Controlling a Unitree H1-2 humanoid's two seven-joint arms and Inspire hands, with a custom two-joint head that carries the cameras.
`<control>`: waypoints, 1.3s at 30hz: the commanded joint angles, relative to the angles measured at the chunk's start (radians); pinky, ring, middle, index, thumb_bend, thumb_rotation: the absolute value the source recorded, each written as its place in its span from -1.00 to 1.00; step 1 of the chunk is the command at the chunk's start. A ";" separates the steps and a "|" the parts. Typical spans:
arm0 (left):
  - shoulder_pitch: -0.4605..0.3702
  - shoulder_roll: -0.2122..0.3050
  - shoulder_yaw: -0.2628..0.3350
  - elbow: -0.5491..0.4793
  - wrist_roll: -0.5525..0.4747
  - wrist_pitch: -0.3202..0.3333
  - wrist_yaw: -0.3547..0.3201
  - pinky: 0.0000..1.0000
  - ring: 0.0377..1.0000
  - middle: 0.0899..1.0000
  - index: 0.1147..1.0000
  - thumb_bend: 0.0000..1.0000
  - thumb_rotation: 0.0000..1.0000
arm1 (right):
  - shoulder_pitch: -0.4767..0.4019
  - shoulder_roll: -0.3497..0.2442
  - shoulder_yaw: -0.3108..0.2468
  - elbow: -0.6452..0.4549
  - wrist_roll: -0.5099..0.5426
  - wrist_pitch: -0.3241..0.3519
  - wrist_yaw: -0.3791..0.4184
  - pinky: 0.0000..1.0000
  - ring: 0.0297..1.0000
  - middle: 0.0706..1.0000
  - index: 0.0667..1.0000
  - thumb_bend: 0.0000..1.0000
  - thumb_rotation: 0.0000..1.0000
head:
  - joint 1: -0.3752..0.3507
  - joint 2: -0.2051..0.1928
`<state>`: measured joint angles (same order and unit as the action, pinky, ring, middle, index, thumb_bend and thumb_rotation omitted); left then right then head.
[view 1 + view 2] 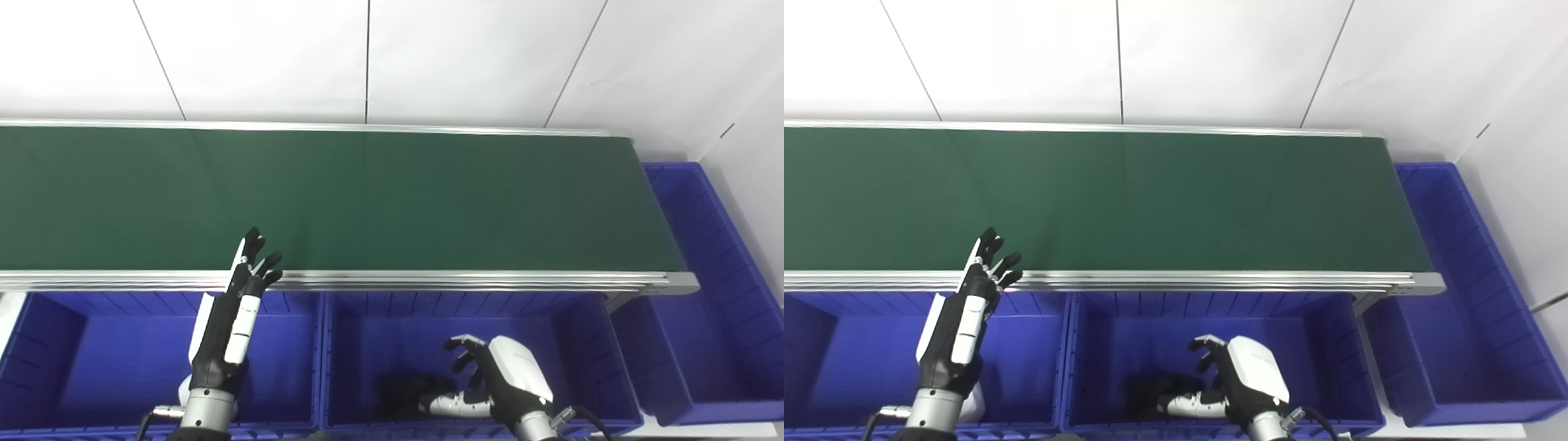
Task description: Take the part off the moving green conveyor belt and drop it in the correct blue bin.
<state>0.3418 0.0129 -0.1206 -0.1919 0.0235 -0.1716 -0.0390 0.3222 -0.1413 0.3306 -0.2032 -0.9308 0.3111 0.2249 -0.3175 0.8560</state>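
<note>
The green conveyor belt (392, 196) carries no part in view. A dark part (404, 395) lies on the floor of the middle blue bin (576, 343). My right hand (496, 380) hovers inside that bin just right of the part. Its fingers are spread and curled, and its thumb points toward the part without gripping it. My left hand (236, 318) is raised over the left blue bin (73, 361), fingers straight and apart. Its fingertips reach the belt's front rail (429, 280), and it holds nothing.
A third blue bin (704, 257) stands past the belt's right end, next to the white wall. Something white (930, 331) shows behind my left hand in the left bin, mostly hidden. The metal rail separates the belt from the bins.
</note>
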 commanded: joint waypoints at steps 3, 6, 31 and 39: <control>-0.002 -0.006 0.000 -0.037 -0.013 -0.002 -0.006 0.74 0.80 1.00 1.00 0.30 0.94 | -0.012 -0.007 0.012 -0.042 -0.012 0.037 0.022 -0.37 -0.04 0.68 0.72 1.00 0.23 | 0.002 -0.002; -0.003 -0.006 0.000 -0.038 -0.009 -0.001 -0.005 0.73 0.82 1.00 1.00 0.29 0.96 | -0.012 -0.010 0.014 -0.040 -0.001 0.034 0.015 -0.37 -0.04 0.68 0.72 1.00 0.24 | 0.003 -0.002; 0.056 -0.049 -0.016 -0.006 0.206 -0.127 0.086 1.00 1.00 1.00 1.00 0.25 1.00 | 0.062 0.040 -0.101 0.171 0.597 -0.781 -0.502 0.40 0.56 0.75 0.74 0.69 0.98 | 0.139 -0.116; 0.075 -0.082 -0.021 0.029 0.277 -0.221 0.150 1.00 1.00 1.00 1.00 0.10 1.00 | 0.103 0.086 -0.146 0.078 0.674 -0.755 -0.471 0.79 0.86 0.96 1.00 0.46 1.00 | 0.191 -0.147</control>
<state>0.4132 -0.0575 -0.1348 -0.1523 0.2908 -0.3411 0.0879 0.4200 -0.0571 0.1926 -0.1014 -0.2726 -0.4111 -0.2537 -0.1274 0.7072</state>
